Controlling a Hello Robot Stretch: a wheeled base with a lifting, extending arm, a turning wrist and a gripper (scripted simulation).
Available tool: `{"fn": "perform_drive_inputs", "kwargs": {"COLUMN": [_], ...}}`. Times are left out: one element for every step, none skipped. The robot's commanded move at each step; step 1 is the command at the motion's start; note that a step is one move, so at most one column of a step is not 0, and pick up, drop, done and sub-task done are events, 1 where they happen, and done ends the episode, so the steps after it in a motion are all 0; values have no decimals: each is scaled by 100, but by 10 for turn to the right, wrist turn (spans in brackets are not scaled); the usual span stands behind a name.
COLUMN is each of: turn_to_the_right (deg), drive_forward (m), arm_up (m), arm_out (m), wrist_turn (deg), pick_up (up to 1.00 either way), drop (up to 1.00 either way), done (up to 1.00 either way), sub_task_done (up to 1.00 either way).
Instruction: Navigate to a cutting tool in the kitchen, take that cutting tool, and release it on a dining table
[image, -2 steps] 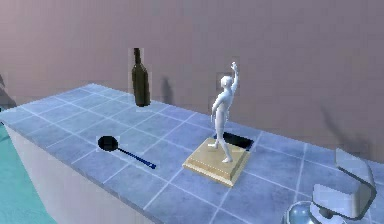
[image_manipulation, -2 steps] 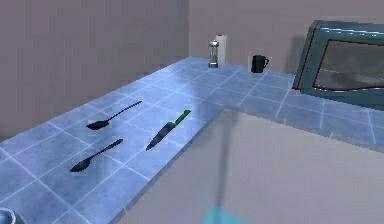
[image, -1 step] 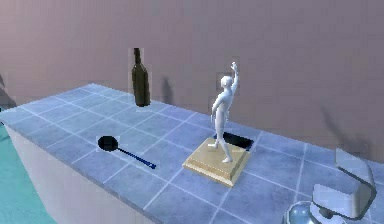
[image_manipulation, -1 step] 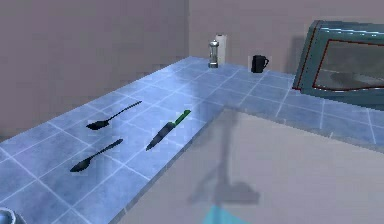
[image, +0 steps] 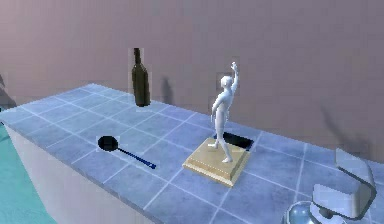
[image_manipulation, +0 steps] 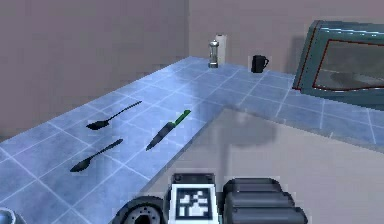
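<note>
A knife (image_manipulation: 168, 130) with a green handle and a dark blade lies flat on the blue tiled counter (image_manipulation: 230, 95) in the arm side view, near the counter's middle. At that view's bottom edge a white marker square (image_manipulation: 196, 203) stands at the arm's end. The gripper's dark body (image_manipulation: 143, 213) sits just right of the marker, below the knife in the picture. Its far end is cut off by the edge, so I cannot tell whether it holds anything.
Two dark spoons (image_manipulation: 112, 115) (image_manipulation: 96, 156) lie left of the knife. A pale shaker (image_manipulation: 215, 50), a black mug (image_manipulation: 260, 64) and a teal microwave (image_manipulation: 345, 58) stand farther out. The forward view has a dark bottle (image: 141, 77), a white statue (image: 224, 110) and a black ladle (image: 125, 152).
</note>
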Motion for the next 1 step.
{"fn": "perform_drive_inputs", "kwargs": {"turn_to_the_right": [0], "drive_forward": [0], "arm_up": [0], "arm_out": [30], "wrist_turn": [0], "pick_up": [0], "drop": [0], "done": [0], "sub_task_done": [0]}}
